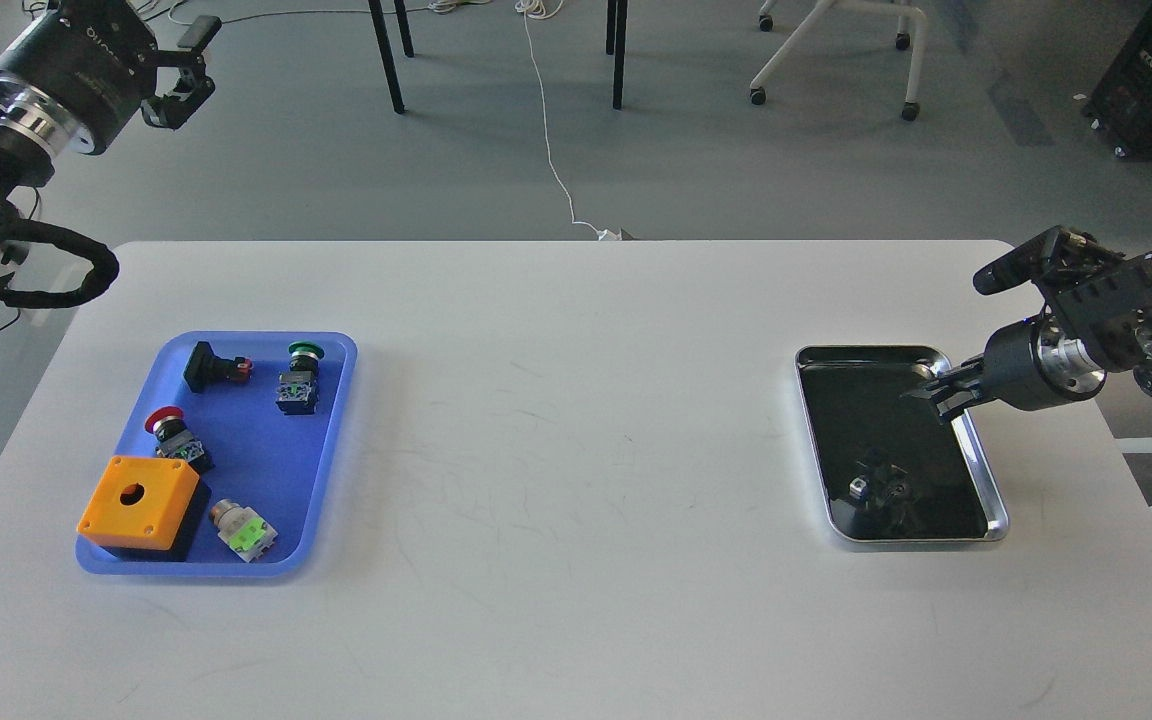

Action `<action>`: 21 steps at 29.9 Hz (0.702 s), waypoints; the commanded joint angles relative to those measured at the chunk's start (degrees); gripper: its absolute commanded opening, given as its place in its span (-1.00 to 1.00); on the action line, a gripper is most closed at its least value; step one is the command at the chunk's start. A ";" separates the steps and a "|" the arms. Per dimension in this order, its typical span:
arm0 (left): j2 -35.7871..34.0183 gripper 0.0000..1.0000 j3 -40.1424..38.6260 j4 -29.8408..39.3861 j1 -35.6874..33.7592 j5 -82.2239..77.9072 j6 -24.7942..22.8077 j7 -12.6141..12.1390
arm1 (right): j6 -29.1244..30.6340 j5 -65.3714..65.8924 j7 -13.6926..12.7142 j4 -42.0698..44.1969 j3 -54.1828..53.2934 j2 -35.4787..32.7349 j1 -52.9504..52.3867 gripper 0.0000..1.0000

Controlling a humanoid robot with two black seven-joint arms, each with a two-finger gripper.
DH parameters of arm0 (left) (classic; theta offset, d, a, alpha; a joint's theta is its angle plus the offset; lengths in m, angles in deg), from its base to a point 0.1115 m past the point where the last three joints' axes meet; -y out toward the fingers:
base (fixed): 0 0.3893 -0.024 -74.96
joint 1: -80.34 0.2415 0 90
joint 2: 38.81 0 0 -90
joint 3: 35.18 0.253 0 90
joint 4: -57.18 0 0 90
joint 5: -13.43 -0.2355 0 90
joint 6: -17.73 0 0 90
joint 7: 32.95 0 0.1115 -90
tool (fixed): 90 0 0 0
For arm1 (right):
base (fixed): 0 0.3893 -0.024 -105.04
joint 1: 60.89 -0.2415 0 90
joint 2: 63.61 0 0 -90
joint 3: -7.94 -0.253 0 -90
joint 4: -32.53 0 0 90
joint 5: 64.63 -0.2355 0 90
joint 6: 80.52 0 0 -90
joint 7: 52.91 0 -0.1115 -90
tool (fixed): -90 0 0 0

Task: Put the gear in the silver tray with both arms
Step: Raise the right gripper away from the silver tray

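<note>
Glossy metal silver tray, matt table

The silver tray, shiny-rimmed with a dark mirror-like bottom, lies flat at the table's three o'clock side, a small dark part resting near its near end.

Right gripper over silver tray rim; left gripper raised off-table

L arm raised high, far left, gripper fingers spread apart. R arm reaches in low from right, gripper small, fingers indistinct.
</note>
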 commanded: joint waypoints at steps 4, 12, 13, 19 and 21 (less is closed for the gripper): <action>0.15 0.96 0.13 0.06 -0.08 -0.25 0.01 -0.12 | -0.90 -0.01 0.01 5.24 -5.27 0.23 7.39 -0.52; 0.33 0.96 0.13 0.06 -0.08 -0.43 0.10 -0.12 | -1.69 -0.10 0.01 5.25 -9.33 -0.21 10.56 -0.18; 0.59 0.96 0.13 0.06 -0.08 -0.43 0.27 -0.12 | -1.95 -0.19 0.01 5.24 -9.42 -0.30 10.56 -0.03; 0.59 0.96 0.13 0.06 -0.08 -0.43 0.19 -0.20 | -2.22 -0.28 0.01 5.07 -9.50 -1.35 10.56 0.68; 0.33 0.96 0.13 0.06 -0.08 -0.43 0.19 -0.20 | -2.31 -0.54 0.01 5.24 -10.90 -2.05 9.86 0.89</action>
